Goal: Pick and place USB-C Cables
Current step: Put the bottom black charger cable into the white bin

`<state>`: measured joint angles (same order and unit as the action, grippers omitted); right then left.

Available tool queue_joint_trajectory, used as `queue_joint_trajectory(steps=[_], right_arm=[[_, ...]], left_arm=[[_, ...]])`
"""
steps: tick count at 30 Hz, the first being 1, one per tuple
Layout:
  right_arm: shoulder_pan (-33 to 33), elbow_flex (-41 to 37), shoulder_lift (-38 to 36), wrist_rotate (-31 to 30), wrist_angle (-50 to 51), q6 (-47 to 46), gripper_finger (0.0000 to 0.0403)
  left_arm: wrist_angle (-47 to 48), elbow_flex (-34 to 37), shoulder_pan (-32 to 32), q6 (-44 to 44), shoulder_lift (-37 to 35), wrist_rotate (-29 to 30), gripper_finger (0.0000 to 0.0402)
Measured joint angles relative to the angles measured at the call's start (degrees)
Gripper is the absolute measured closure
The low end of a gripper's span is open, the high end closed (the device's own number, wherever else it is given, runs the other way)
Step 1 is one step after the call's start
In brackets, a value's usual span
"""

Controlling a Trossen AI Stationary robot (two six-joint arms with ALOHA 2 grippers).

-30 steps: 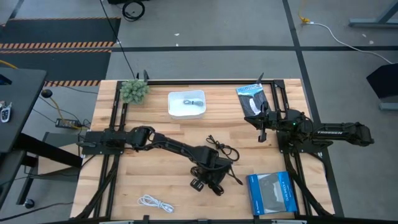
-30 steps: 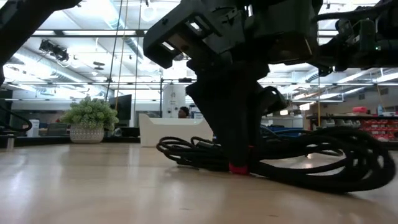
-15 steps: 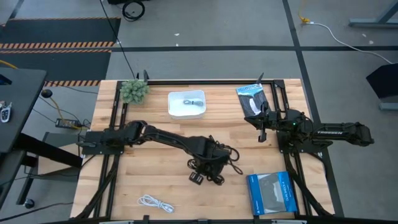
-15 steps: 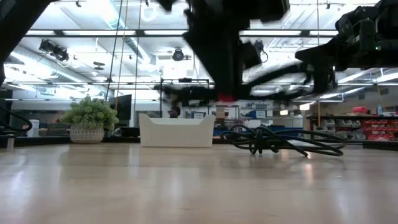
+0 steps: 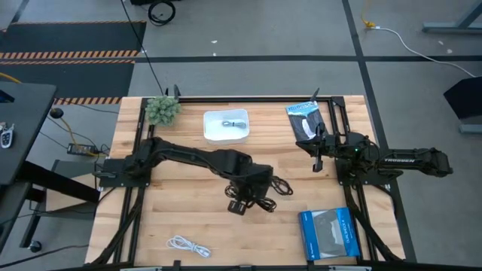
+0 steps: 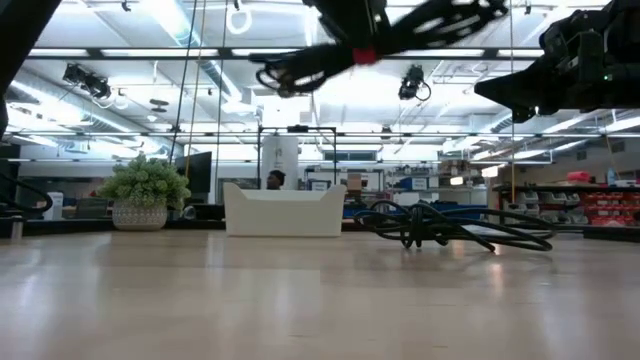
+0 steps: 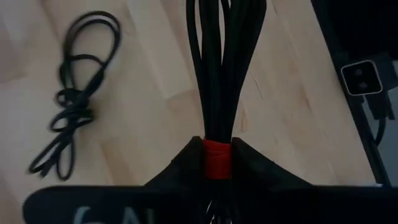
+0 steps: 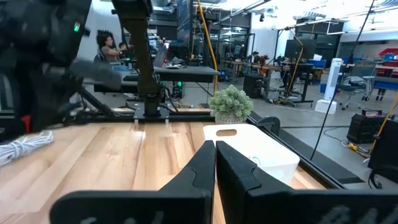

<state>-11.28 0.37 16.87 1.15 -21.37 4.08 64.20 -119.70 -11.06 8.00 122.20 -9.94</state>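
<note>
My left gripper (image 7: 214,163) is clamped on the red-tied black cable (image 7: 217,74) above the bench (image 5: 188,218); right gripper's (image 8: 214,163) fingers (image 8: 239,171) sit together.

the light is bright and even, coming from long ceiling strips (image 6: 180,40) that show in the low view above the white tray (image 6: 285,210). they glare white and wash out the ceiling around them. on the counter (image 5: 188,218) shadows are soft and faint, a pale smudge just beside the black cable bundle (image 5: 260,197). in the low view that bundle, high above the tray, is smeared by motion blur. the counter nearest the low camera is out of focus. in the left wrist view the fingers (image 7: 180,171) are dark and soft, and the red tie (image 7: 216,157) is fairly sharp.
</note>
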Motion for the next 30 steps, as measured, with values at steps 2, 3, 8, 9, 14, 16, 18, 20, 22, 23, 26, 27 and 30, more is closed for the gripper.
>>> queue_joint_trajectory(steps=[2,3,8,9,14,16,18,20,22,23,26,27,30], right_arm=[[0.00,0.00,0.01,-0.02,0.03,0.01,0.0383],[0.01,0.00,0.00,-0.01,0.02,0.00,0.0383],[-0.01,0.01,0.01,-0.02,0.04,0.01,0.0383],[0.01,-0.01,0.01,-0.01,0.03,0.00,0.0383],[0.01,0.01,0.01,0.00,0.02,0.01,0.0383],[0.00,0.01,-0.01,0.00,0.04,0.01,0.0383],[0.01,0.01,-0.01,-0.02,0.03,0.01,0.0383],[0.01,0.01,0.00,0.00,0.05,0.00,0.0383],[0.00,-0.01,0.00,-0.02,0.05,0.00,0.0383],[0.01,0.01,0.01,-0.02,0.03,0.01,0.0383],[0.01,0.01,0.01,-0.02,0.00,-0.01,0.0383],[-0.01,-0.01,-0.01,-0.02,-0.04,0.01,0.0383],[0.01,0.00,0.04,-0.02,-0.19,-0.01,0.0383]], left_arm=[[0.07,0.00,0.41,-0.33,-1.16,0.76,0.0338],[0.19,0.00,0.53,-0.38,-1.71,1.47,0.0338],[0.28,0.00,1.65,-1.71,-4.38,2.82,0.0338],[0.50,0.00,1.95,-1.82,-4.87,2.89,0.0338],[1.04,0.00,3.55,-3.16,-8.18,4.94,0.0338],[0.85,0.00,4.48,-4.54,-9.56,5.01,0.0338],[0.48,0.00,5.43,-6.11,-10.99,5.29,0.0338],[-0.28,0.00,6.31,-7.71,-12.58,5.49,0.0338],[-1.38,0.00,7.07,-9.10,-14.19,6.02,0.0335],[-1.46,0.00,7.40,-9.40,-14.77,6.45,0.0334],[-3.21,0.00,8.55,-10.66,-16.85,7.72,0.0335],[-4.02,0.00,9.05,-10.99,-17.49,7.71,0.0336],[-7.08,0.00,10.54,-12.30,-19.68,7.82,0.0336]])
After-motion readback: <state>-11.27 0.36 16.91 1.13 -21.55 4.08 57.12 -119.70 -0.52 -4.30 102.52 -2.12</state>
